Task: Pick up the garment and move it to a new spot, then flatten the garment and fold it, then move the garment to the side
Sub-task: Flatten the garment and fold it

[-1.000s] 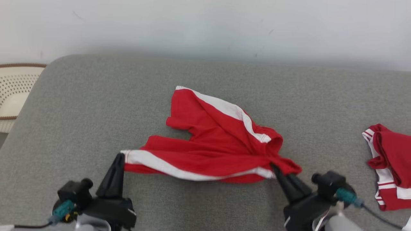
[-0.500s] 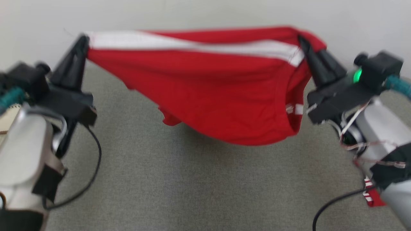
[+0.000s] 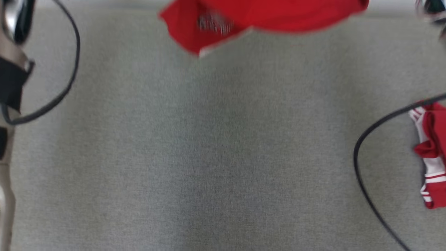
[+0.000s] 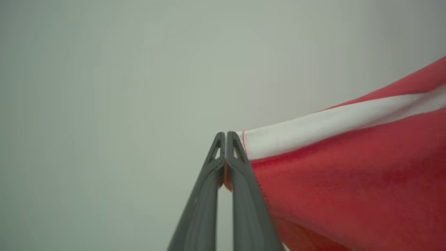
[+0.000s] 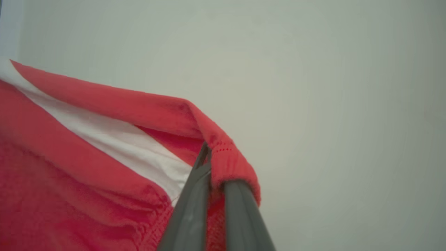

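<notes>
Two pinches: left gripper [image 4: 225, 136], right gripper [image 5: 213, 166] each clamp garment [image 4: 331, 174] edge; held stretched so you can lay it flat.

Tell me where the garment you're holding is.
The held garment hangs at the head view's top centre, above the grey surface, pinched by the left fingers and right fingers.

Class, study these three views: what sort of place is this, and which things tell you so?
Probably an indoor clothes-folding test area, though that is a guess: a wide grey upholstered surface, a red garment hanging above it, and a second red-and-white garment lying at its right edge.
</notes>
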Robot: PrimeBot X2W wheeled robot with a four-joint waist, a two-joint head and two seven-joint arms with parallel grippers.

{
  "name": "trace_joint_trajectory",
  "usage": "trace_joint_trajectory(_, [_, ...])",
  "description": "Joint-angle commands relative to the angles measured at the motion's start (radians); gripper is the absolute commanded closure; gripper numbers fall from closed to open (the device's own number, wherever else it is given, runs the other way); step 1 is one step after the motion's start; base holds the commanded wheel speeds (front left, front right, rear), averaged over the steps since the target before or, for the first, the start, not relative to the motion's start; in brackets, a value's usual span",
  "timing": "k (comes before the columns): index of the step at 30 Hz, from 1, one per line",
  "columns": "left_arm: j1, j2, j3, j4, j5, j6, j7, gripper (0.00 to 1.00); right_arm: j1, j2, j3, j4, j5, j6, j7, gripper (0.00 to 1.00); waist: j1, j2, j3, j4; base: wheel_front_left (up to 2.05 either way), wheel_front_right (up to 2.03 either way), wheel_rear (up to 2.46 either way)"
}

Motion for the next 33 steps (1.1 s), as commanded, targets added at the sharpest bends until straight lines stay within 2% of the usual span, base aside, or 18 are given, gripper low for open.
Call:
trace_joint_trajectory(1, [-0.040,0.000,0.010,-0.037,0.030,0.023,-0.005,1.00,-0.068,0.014,-0.009,0.030,-0.037,-0.002,-0.006,1.00,-0.0003,-0.0002,0.167,0.012,0.00,0.00,0.00])
trace_joint_trajectory(5, [-0.089,-0.016,0.031,-0.170,0.088,0.073,-0.004,1.00,-0.195,0.055,-0.065,0.081,-0.136,-0.001,-0.009,1.00,-0.0003,-0.0002,0.206,0.030,0.00,0.00,0.00])
trace_joint_trajectory(8, [-0.040,-0.025,0.036,-0.230,0.097,0.061,-0.003,1.00,-0.185,0.077,-0.099,0.089,-0.154,-0.001,-0.008,1.00,-0.0003,-0.0002,0.230,0.039,0.00,0.00,0.00])
trace_joint_trajectory(11, [0.035,-0.042,0.057,-0.261,0.075,0.036,-0.004,1.00,-0.103,0.076,-0.039,0.071,-0.141,-0.001,-0.008,1.00,-0.0003,-0.0002,0.241,0.045,0.00,0.00,0.00])
trace_joint_trajectory(14, [0.139,-0.065,0.098,-0.274,0.045,0.008,-0.004,1.00,0.010,0.040,0.037,0.037,-0.055,-0.002,-0.008,1.00,-0.0003,-0.0002,0.242,0.051,0.00,0.00,0.00])
trace_joint_trajectory(16, [0.242,-0.095,0.124,-0.279,0.025,-0.006,-0.004,1.00,0.093,0.002,0.134,-0.003,0.019,-0.001,-0.009,1.00,-0.0003,-0.0002,0.236,0.056,0.00,0.00,0.00])
trace_joint_trajectory(20, [0.431,-0.145,0.192,-0.264,0.008,-0.028,-0.004,1.00,0.236,-0.092,0.306,-0.096,0.217,-0.001,-0.008,1.00,-0.0003,-0.0002,0.199,0.055,0.00,0.00,0.00])
trace_joint_trajectory(23, [0.572,-0.176,0.250,-0.263,0.002,-0.040,-0.004,1.00,0.329,-0.156,0.396,-0.162,0.362,-0.001,-0.007,1.00,-0.0003,-0.0002,0.153,0.046,0.00,0.00,0.00])
trace_joint_trajectory(26, [0.686,-0.198,0.301,-0.263,0.005,-0.047,-0.004,1.00,0.413,-0.203,0.431,-0.242,0.472,-0.001,0.020,1.00,-0.0003,-0.0002,0.108,0.037,0.00,0.00,0.00])
trace_joint_trajectory(31, [0.869,-0.224,0.382,-0.246,-0.015,-0.054,-0.004,1.00,0.580,-0.272,0.438,-0.375,0.612,-0.002,0.138,1.00,-0.0003,-0.0002,0.011,0.027,0.00,0.00,0.00])
trace_joint_trajectory(33, [0.895,-0.225,0.391,-0.246,-0.023,-0.055,-0.004,1.00,0.596,-0.278,0.437,-0.386,0.624,-0.002,0.142,1.00,-0.0003,-0.0002,-0.004,0.025,0.00,0.00,0.00])
